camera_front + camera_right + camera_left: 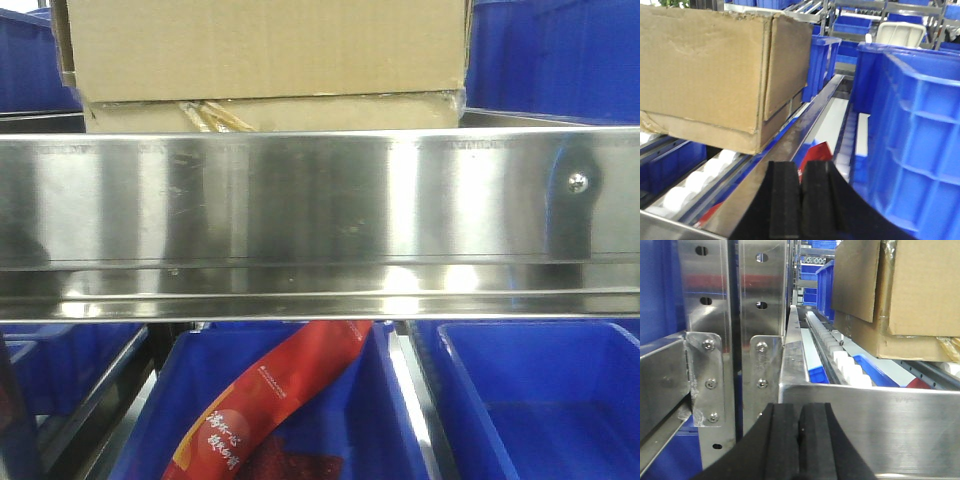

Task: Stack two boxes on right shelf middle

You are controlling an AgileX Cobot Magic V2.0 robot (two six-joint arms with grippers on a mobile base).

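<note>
A: Where are the boxes?

B: On the roller shelf, one on the other. In the front view the upper cardboard box (265, 45) sits on the lower cardboard box (270, 112), and both are just behind the steel shelf rail (320, 215) that crosses the whole picture.

A: Are they lined up?

B: Not quite. From the left wrist view the upper box overhangs the lower one on the near side, with a side flap hanging down past the seam. The lower box rests on the white rollers (840, 357).

A: And the grippers?

B: The left gripper (800, 440) has its black pads pressed together with nothing between them, low in front of the rail beside the bolted steel upright (760, 315). The right gripper (801, 200) is likewise closed and empty, well apart from the stack.

A: What is around them?

B: Blue plastic bins. A large blue bin (912, 150) stands just right of the right gripper, and more blue bins sit behind the boxes. Below the rail, a red snack packet (270, 400) lies tilted in a lower blue bin (370, 420), with another lower bin (540, 400) to its right
</note>
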